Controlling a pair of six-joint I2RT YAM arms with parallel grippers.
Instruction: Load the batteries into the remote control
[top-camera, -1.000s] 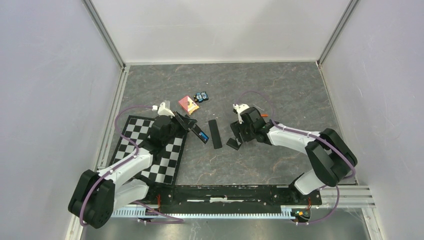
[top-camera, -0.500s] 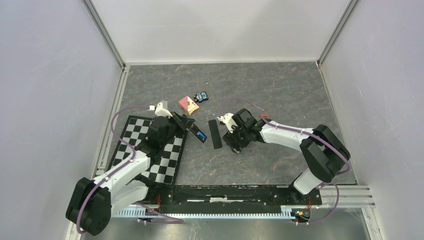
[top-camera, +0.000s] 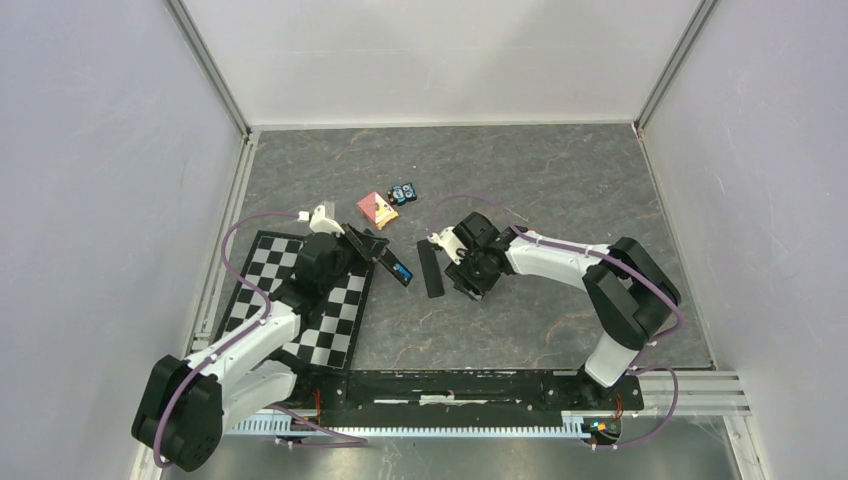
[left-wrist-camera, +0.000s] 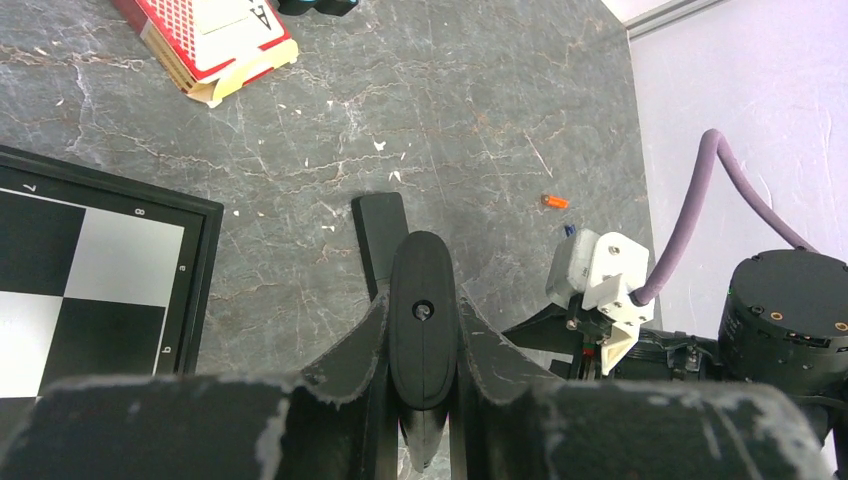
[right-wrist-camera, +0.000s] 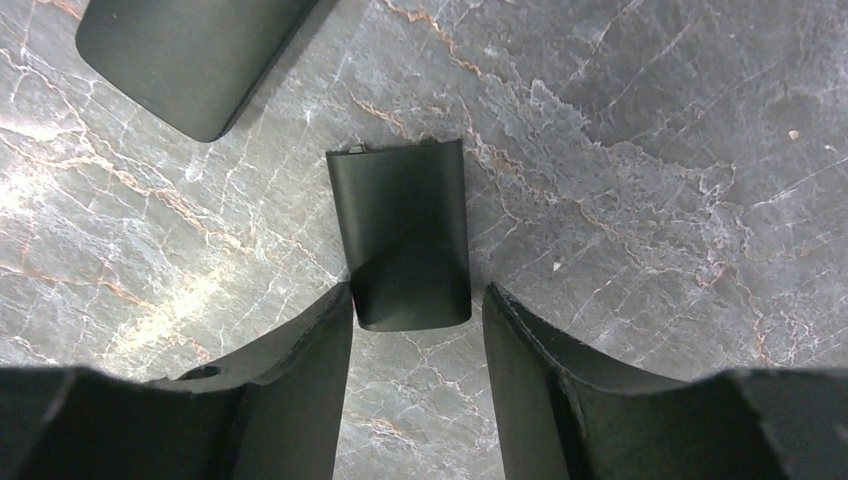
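My left gripper (left-wrist-camera: 423, 345) is shut on a black remote (left-wrist-camera: 423, 300) and holds it over the board's right edge; in the top view (top-camera: 385, 255) a blue patch (top-camera: 403, 270) shows on that remote. A second black remote (top-camera: 430, 268) lies flat on the table, also in the left wrist view (left-wrist-camera: 378, 230). My right gripper (right-wrist-camera: 415, 310) is open, low over the table just right of it, also in the top view (top-camera: 466, 278). A black battery cover (right-wrist-camera: 405, 235) lies flat, its near end between the fingertips. A tiny orange-red battery (left-wrist-camera: 556, 202) lies farther right.
A red playing-card box (top-camera: 376, 207) and a blue-and-black gadget (top-camera: 403, 193) lie behind the remotes. A chessboard (top-camera: 300, 300) lies under my left arm. The second remote's rounded end (right-wrist-camera: 190, 50) sits just left of the cover. Grey walls enclose the table.
My right gripper has moved left towards the lying remote and now sits over the battery cover. My left gripper has shifted slightly and still holds its remote.
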